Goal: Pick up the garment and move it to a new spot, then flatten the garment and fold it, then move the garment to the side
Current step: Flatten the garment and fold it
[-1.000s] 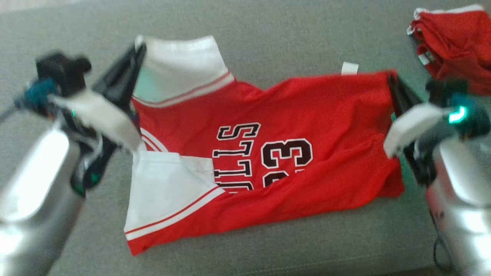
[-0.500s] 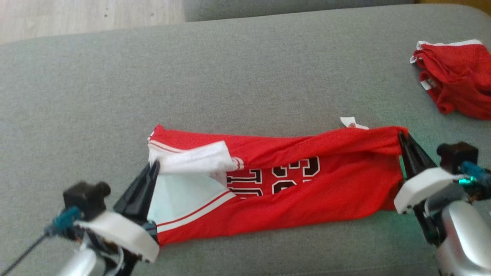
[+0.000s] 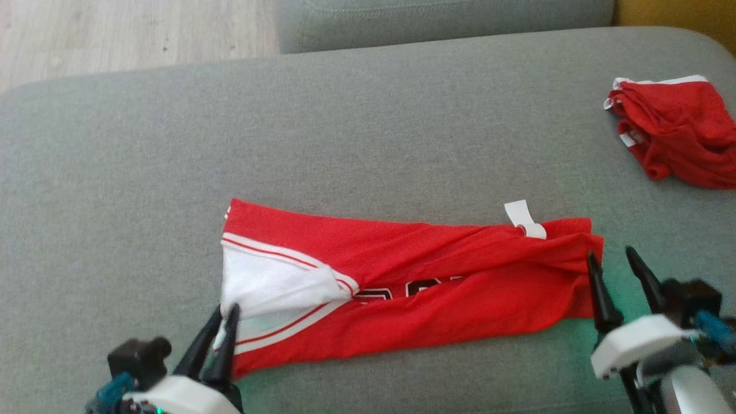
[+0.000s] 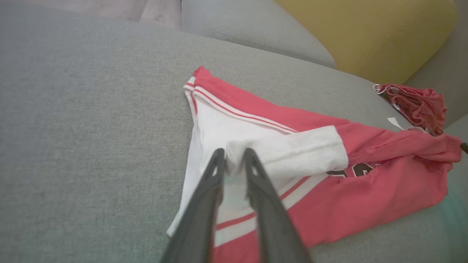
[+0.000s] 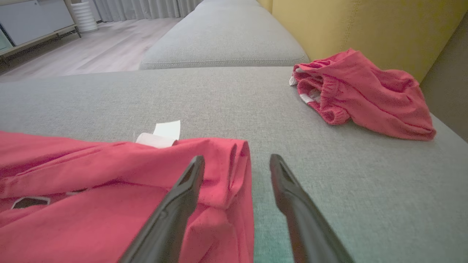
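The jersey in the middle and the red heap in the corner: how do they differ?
The jersey lies folded into a long flat strip; the heap is bunched and rumpled. The jersey shows broad white panels and dark lettering; the heap only thin white trim. Both are red and rest on the grey cushion.

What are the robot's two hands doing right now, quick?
Left gripper: fingers almost together at the white sleeve of the jersey; grip cannot be told.
Right gripper: open, holding nothing.
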You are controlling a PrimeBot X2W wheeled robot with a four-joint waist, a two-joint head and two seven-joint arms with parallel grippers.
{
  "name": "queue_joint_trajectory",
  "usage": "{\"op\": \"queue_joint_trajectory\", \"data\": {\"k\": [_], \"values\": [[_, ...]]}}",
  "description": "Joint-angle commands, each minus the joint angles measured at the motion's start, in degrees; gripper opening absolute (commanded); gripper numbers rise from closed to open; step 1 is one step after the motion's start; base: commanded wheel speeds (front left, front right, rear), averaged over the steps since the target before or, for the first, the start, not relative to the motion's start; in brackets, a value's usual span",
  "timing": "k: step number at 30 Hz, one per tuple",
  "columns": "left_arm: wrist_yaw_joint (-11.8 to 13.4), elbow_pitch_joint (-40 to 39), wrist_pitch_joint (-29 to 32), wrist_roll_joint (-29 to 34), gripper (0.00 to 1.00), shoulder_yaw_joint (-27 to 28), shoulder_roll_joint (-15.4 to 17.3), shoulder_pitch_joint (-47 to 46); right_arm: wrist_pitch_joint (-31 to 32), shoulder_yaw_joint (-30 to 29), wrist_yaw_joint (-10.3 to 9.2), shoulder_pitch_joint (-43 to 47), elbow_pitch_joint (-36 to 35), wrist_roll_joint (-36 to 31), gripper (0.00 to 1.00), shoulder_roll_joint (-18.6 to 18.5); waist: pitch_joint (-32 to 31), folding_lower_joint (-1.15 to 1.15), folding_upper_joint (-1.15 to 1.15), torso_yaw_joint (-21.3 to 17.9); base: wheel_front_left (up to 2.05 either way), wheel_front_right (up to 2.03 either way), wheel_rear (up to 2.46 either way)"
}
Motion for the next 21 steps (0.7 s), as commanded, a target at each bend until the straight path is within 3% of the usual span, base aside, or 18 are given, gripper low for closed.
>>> {"op": "queue_joint_trajectory", "data": {"k": [1,10,16,21], "values": [[0.6,-1.2,-1.1,-0.1,1.0,2.6,0.6,-0.8,-0.9,0.4,0.37,0.6,-2.3,-0.5,1.0,-0.1,-0.5,0.0,0.0,-0.2,0.0,0.0,0.0],[4.7,-1.4,-7.8,0.9,1.0,5.7,-1.5,2.9,-0.5,-5.2,0.37,6.3,-6.0,-1.8,1.0,2.6,-3.3,0.0,0.0,-0.1,0.0,0.0,0.0],[7.2,-2.4,-9.0,3.2,1.0,6.5,-2.4,2.8,1.7,-6.9,0.37,3.0,-8.8,-1.5,1.0,4.1,-4.2,0.0,0.0,1.2,0.0,0.0,0.0],[8.1,-3.3,-9.2,4.2,1.0,6.7,-2.4,2.5,4.9,-8.2,0.37,-2.1,-6.7,-3.2,1.0,3.4,-4.2,0.0,0.0,3.0,0.0,0.0,0.0]]}}
